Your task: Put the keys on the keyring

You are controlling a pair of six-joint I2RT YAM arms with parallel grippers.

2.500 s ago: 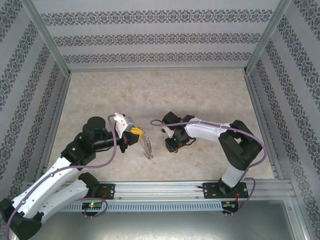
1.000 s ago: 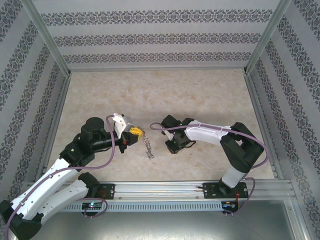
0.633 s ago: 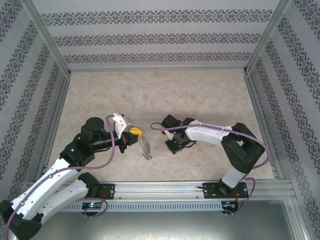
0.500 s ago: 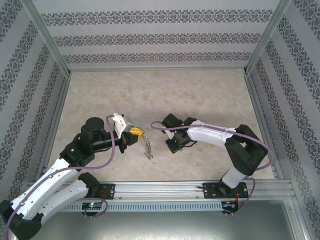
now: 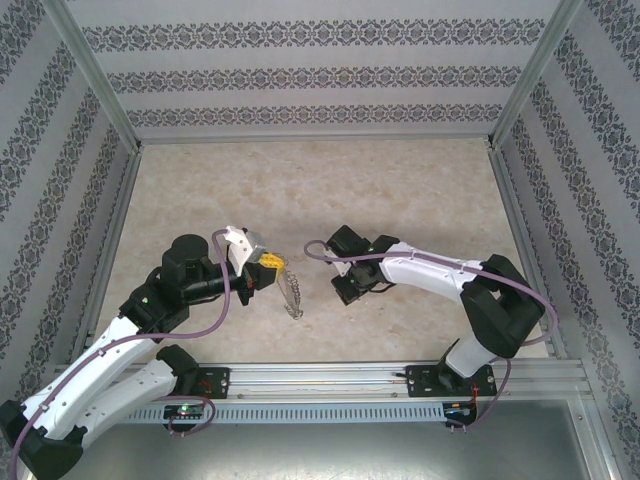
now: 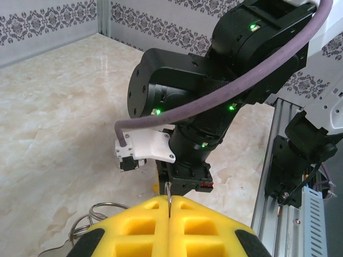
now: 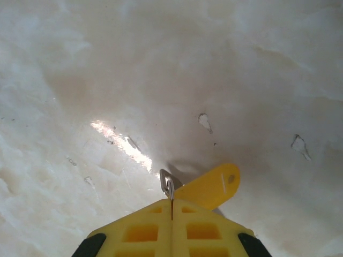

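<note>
R jaws closed w/ key [image 7: 211, 187] at tips (prob. pinched); L jaws clamp keyring [image 5: 291, 296].

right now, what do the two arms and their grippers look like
Both arms, left arm and right arm, have white links and black joints, each trailed by a purple cable. The left gripper and right gripper have yellow waffle-pattern fingers with black bases. Green lights glow on the right arm's joints.

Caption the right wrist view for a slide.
Shut yellow right gripper pinching a silvery metal sliver, tiny yellow-orange key-shaped piece beside it, over marble tabletop.
</note>
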